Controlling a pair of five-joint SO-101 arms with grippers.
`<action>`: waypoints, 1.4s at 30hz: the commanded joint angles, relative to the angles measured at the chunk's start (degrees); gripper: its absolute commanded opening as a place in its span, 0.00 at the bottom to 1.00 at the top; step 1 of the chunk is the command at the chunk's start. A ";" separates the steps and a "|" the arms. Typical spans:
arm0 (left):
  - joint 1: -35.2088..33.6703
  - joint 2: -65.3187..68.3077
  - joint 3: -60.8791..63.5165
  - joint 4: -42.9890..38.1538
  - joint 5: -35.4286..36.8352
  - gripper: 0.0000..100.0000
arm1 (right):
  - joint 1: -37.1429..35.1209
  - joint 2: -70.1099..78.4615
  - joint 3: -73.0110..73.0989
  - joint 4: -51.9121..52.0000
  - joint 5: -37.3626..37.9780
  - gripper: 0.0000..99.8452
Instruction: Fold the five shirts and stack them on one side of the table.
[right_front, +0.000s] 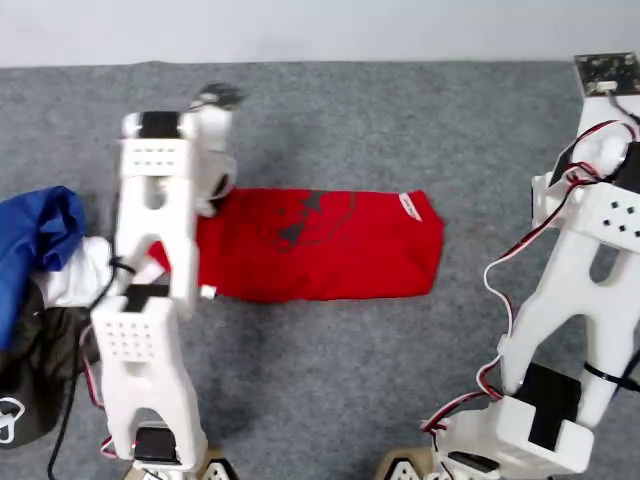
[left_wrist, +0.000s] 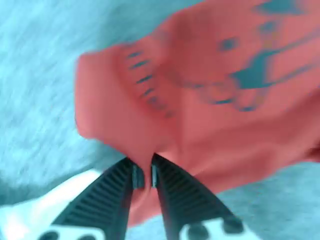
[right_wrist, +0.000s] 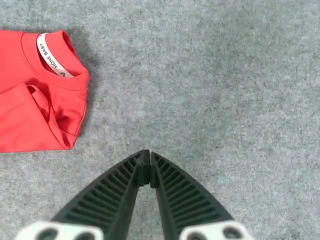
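left jaws: closed down on a pinch of the red shirt (left_wrist: 200, 100), with cloth caught between the ribbed tips at the end away from the collar.
right jaws: pressed together and holding nothing, hanging over bare worktop (right_wrist: 225, 75) just off the collar (right_wrist: 50, 55) end of the shirt.
red shirt: lies across the middle of the worktop as a long band, print up, sides turned in (a tucked sleeve fold shows beside the collar). the collar points toward the right arm (right_front: 585, 270).
left arm (right_front: 150, 250): stands over the shirt's hem-side end, between the shirt and the heap.
heap: on the left arm's side of the worktop, with a blue garment (right_front: 35, 235), a white one (right_front: 80, 280) and a dark one (right_front: 30, 390). they are bunched and overlapping, none folded, and i can't count the pieces for certain.
done so far: by my reading, only the lengthwise folding of the red shirt.
left to do: the red shirt's crosswise fold and its placing at one side, then every garment in the heap folded and stacked. the task looks early.
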 joint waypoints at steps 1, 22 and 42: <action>7.21 -8.09 -1.45 1.49 5.10 0.00 | 2.86 -4.00 -2.55 2.07 3.34 0.01; 33.32 5.98 -28.62 0.97 16.00 0.00 | 11.30 -21.49 0.09 2.15 7.30 0.01; 33.85 16.09 -39.69 1.49 15.65 0.17 | 10.33 -24.84 10.73 1.63 7.30 0.01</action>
